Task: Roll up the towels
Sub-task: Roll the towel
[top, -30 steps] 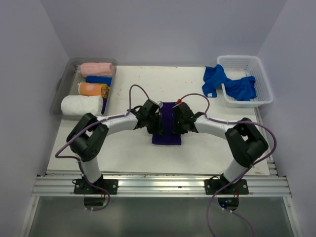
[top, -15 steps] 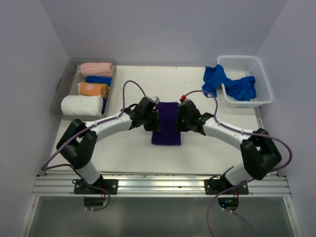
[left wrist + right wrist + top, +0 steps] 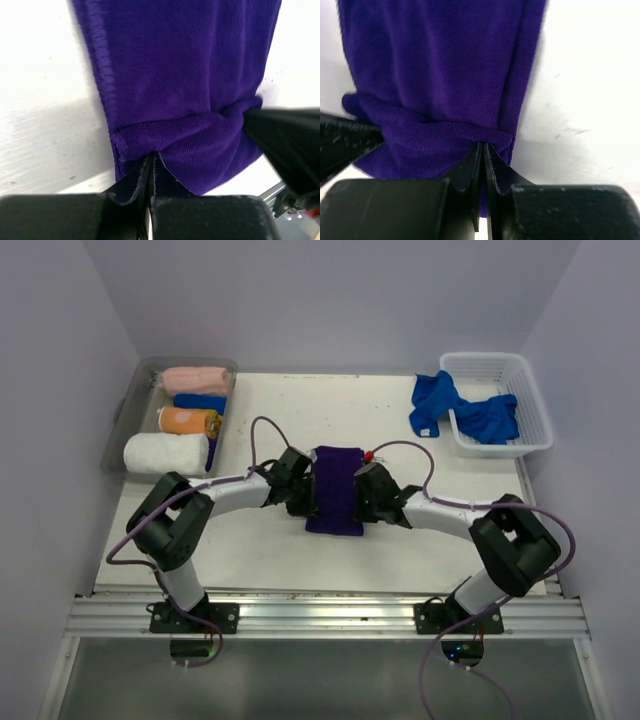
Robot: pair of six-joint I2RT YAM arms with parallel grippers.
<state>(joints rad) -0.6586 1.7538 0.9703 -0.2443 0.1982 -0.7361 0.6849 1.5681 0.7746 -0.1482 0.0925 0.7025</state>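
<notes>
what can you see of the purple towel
The purple towel is a deep violet terry cloth with a stitched hem, folded into a narrow strip lying flat on the table. A fold across its near part is bunched up, pinched at each side by the left end effector and right end effector.

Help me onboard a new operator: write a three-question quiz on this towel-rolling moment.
1. True or false: the left pincer and the right pincer are each shut on the near end of the purple towel.
2. What colour are the unrolled towels at the white basket?
3. Where do the rolled towels lie?
A) in the clear bin at the far left
B) on top of the purple towel
C) at the table's near edge

Key: 1 true; 2 blue; 3 A.
</notes>
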